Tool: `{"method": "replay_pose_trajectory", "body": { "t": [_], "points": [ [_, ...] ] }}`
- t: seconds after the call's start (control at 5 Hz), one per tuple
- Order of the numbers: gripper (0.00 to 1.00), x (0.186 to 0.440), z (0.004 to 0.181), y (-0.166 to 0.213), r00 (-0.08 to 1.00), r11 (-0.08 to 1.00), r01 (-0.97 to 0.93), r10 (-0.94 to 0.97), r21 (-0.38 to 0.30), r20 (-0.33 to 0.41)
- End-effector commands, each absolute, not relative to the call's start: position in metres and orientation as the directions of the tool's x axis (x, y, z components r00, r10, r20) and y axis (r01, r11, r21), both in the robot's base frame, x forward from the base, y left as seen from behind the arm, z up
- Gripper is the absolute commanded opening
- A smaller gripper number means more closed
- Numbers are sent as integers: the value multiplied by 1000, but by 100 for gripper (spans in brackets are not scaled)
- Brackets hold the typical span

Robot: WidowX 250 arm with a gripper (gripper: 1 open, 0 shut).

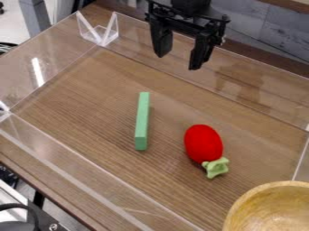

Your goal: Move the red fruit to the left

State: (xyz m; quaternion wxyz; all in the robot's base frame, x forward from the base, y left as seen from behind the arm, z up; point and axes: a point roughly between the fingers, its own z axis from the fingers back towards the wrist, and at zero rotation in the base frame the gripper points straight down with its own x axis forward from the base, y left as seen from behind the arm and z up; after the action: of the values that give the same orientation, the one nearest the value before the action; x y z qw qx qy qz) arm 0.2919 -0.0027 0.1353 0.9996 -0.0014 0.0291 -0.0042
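The red fruit [204, 143] is a small matte egg-shaped toy with a light green leafy cap pointing toward the front right. It lies on the wooden floor of a clear-walled tray [72, 86], right of centre. My gripper [179, 50] hangs at the back of the tray, well above and behind the fruit, pointing down. Its two black fingers [161, 41] stand apart and open, with nothing between them.
A long flat green bar [143, 121] lies just left of the fruit, running front to back. The rim of a wooden bowl [272, 207] shows at the bottom right corner. Clear plastic walls bound the tray on all sides.
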Motion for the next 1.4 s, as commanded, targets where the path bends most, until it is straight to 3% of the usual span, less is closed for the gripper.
{"method": "replay_pose_trajectory", "body": {
  "t": [0.0, 0.2, 0.4, 1.2],
  "points": [
    [100, 288, 121, -11, 995, 1000, 28, -28, -8, -90],
    [0, 271, 109, -28, 989, 995, -93, 89, -31, -116],
    [100, 257, 100, -45, 967, 971, -232, 224, -57, -118],
    [100, 247, 93, -66, 751, 744, -660, 654, -104, -94]
  ]
}}
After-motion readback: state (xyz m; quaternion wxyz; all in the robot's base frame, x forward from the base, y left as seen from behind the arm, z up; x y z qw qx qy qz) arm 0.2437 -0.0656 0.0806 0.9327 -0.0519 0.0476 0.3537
